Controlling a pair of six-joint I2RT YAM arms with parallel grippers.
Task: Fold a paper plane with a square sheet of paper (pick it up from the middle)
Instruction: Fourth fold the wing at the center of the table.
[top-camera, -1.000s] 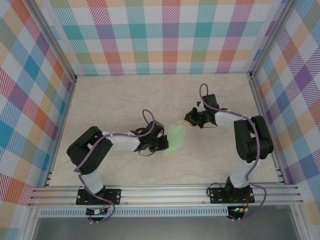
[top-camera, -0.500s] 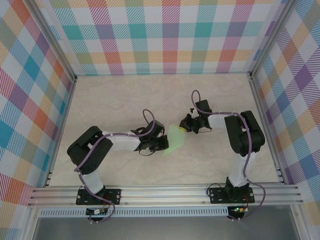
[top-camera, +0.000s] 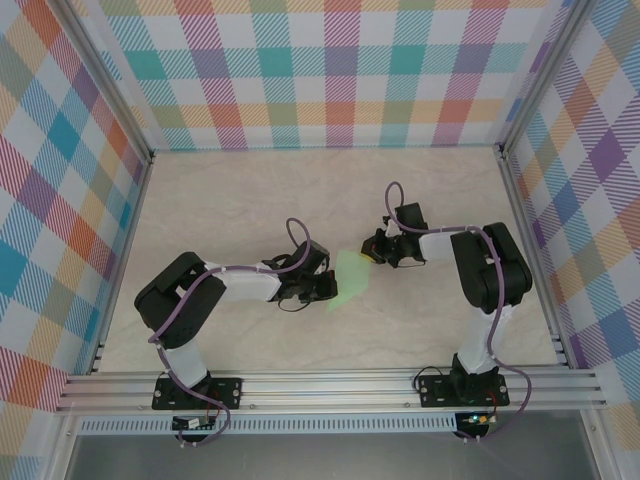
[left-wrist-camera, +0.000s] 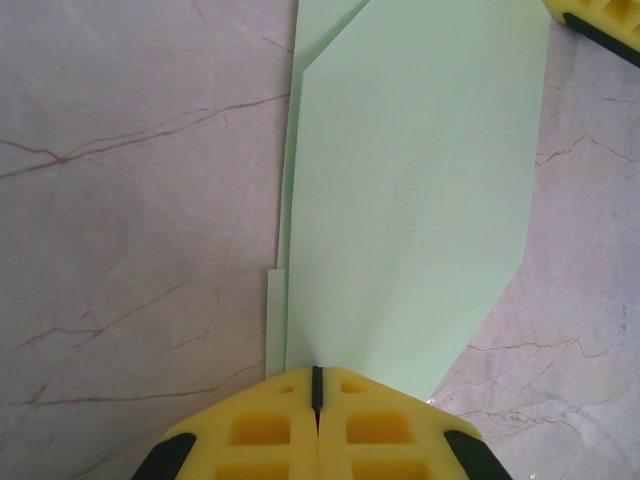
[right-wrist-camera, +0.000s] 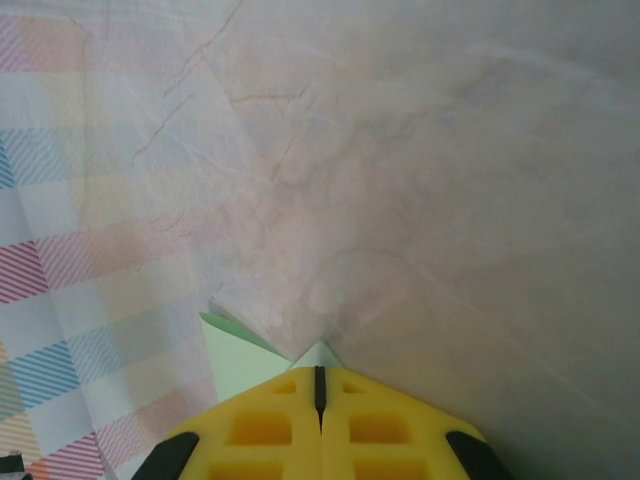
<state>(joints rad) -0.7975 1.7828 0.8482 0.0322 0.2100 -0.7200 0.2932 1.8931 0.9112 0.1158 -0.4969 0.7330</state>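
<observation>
The square sheet of paper (top-camera: 351, 279) lies on the marble table as a pale-green, folded, pointed shape with creases, between the two grippers. My left gripper (top-camera: 329, 289) is shut, its yellow tips resting on the paper's near-left end (left-wrist-camera: 420, 200); the closed jaws (left-wrist-camera: 317, 376) show just a thin slit. My right gripper (top-camera: 373, 251) is also shut and sits on the paper's far corner, and it shows in the left wrist view at the top right (left-wrist-camera: 592, 16). In the right wrist view a small green corner (right-wrist-camera: 236, 356) sticks out from under the shut tips (right-wrist-camera: 319, 376).
Marble tabletop (top-camera: 250, 210) is boxed in by plaid walls on three sides, with aluminium frame posts (top-camera: 527, 200) at its edges. The plaid wall reflects or shows at the left (right-wrist-camera: 60, 230) in the right wrist view.
My right gripper has moved left and slightly nearer onto the paper's far corner, with its arm drawn in. The left gripper and the paper have stayed put.
</observation>
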